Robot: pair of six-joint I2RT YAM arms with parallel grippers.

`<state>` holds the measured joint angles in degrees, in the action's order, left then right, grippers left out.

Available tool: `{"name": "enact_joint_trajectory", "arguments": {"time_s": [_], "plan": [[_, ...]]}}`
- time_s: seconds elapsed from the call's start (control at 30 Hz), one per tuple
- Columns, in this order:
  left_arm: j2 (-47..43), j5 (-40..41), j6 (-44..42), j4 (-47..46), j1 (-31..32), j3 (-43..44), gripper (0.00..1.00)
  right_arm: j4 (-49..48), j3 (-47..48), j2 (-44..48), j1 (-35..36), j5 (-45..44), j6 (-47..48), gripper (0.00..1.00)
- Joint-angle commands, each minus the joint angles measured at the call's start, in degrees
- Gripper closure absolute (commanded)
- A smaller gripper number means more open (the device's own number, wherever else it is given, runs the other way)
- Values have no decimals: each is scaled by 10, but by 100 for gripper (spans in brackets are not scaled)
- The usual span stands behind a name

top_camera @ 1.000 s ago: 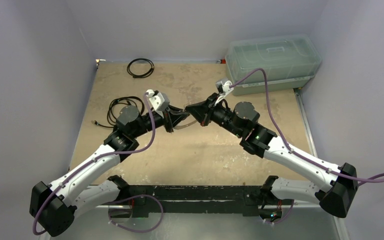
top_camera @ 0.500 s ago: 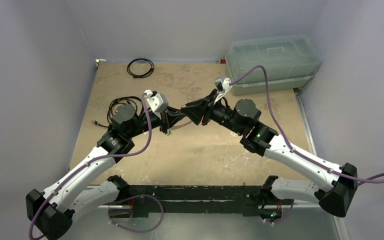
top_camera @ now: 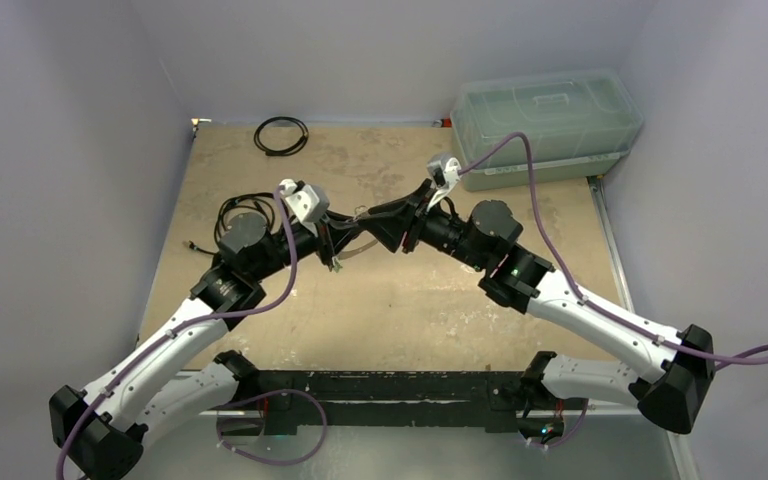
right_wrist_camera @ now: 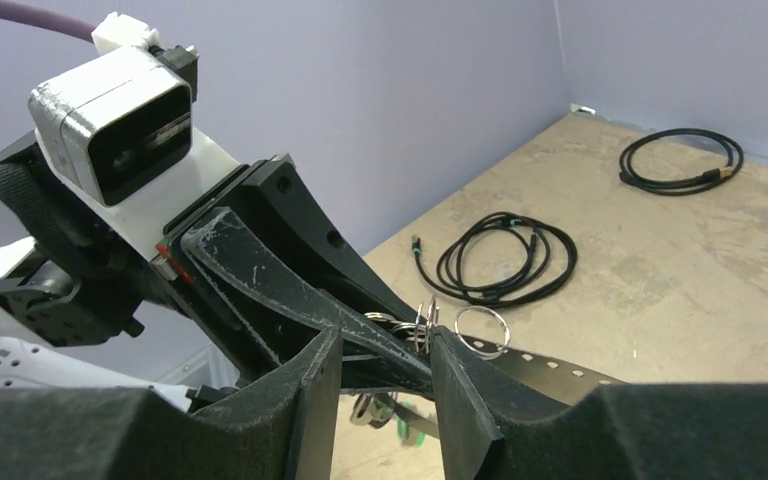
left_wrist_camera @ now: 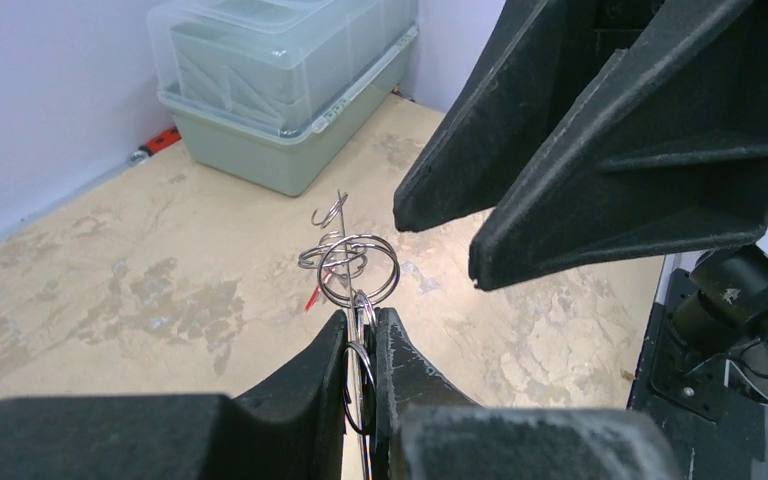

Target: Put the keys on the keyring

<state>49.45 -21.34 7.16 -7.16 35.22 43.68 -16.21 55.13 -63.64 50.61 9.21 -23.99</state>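
My left gripper (left_wrist_camera: 361, 320) is shut on the keyring, a flat silver-grey perforated band (right_wrist_camera: 560, 372), together with a bunch of small wire rings (left_wrist_camera: 350, 265). A red bit (left_wrist_camera: 312, 297) shows behind the rings. A green key tag (right_wrist_camera: 415, 428) and a key hang blurred below the left fingers, also seen in the top view (top_camera: 335, 262). My right gripper (right_wrist_camera: 385, 345) is open, its two fingers (left_wrist_camera: 460, 180) straddling the tip of the left gripper (top_camera: 345, 238). Its right finger lies right beside the small rings (right_wrist_camera: 423, 322). Both grippers meet above the table's middle, the right gripper (top_camera: 368, 217) coming from the right.
A lidded clear plastic box (top_camera: 545, 125) stands at the back right. A black coiled cord bundle (top_camera: 245, 212) lies left of the left arm, and a thin black cable loop (top_camera: 281, 135) lies at the back. The tan tabletop (top_camera: 410, 310) has walls on three sides.
The left arm has drawn back slightly to the left with the bunch, which now hangs slightly higher. The right gripper has partly opened and stays around the left fingertips.
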Motion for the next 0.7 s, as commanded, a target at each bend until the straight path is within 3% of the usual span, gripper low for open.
{"name": "enact_joint_trajectory", "arguments": {"time_s": [0.0, 0.27, 0.67], "plan": [[-17, 10, 52, -70, -15, -11, 100, -3, 16, -9, 1, -37, 12, 60], [-13, -10, 107, -89, -58, -25, 100, 2, 31, -36, 2, -41, -2, 66], [-5, -31, 117, -68, -66, -18, 100, -18, 54, -69, 15, -25, -6, 64]]}}
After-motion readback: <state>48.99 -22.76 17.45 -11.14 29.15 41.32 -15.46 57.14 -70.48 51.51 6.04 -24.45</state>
